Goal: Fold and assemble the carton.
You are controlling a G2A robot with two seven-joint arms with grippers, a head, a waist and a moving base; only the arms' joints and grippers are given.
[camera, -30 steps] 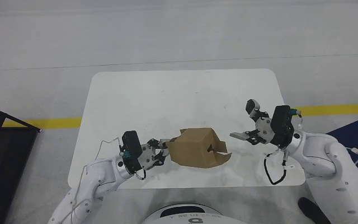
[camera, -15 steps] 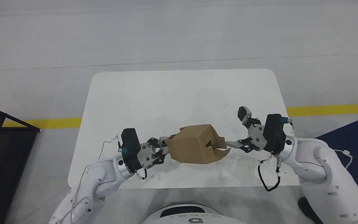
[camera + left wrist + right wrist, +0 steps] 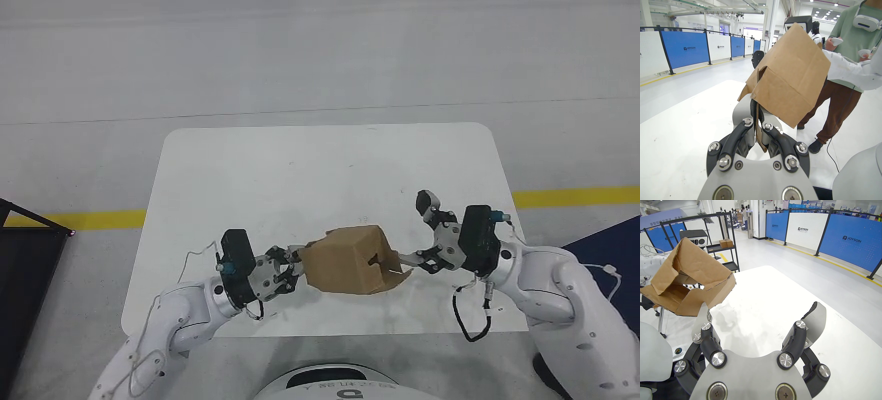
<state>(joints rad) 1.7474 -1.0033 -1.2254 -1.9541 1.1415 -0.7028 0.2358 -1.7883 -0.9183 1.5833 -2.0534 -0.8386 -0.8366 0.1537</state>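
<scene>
The brown carton (image 3: pixel 350 260) is partly formed and held tilted above the near middle of the white table (image 3: pixel 330 170). My left gripper (image 3: pixel 291 266) is shut on a flap at the carton's left end; in the left wrist view the flap sits pinched between the fingers (image 3: pixel 757 121) and the carton (image 3: pixel 791 79) rises above them. My right gripper (image 3: pixel 419 236) stands open at the carton's right end. In the right wrist view the open end of the carton (image 3: pixel 696 275) faces the camera, and one fingertip (image 3: pixel 703 311) lies against its lower flap while the gripper (image 3: pixel 759 311) holds nothing.
The table's near edge (image 3: pixel 340 332) runs just below both arms. Bare tabletop stretches behind the carton. A black rack (image 3: pixel 20 222) stands off the table's left side, and a yellow floor line (image 3: pixel 580 196) passes to the right.
My right gripper has moved left from the table's right side up to the carton's open end. The left gripper kept its hold, and the carton shifted slightly.
</scene>
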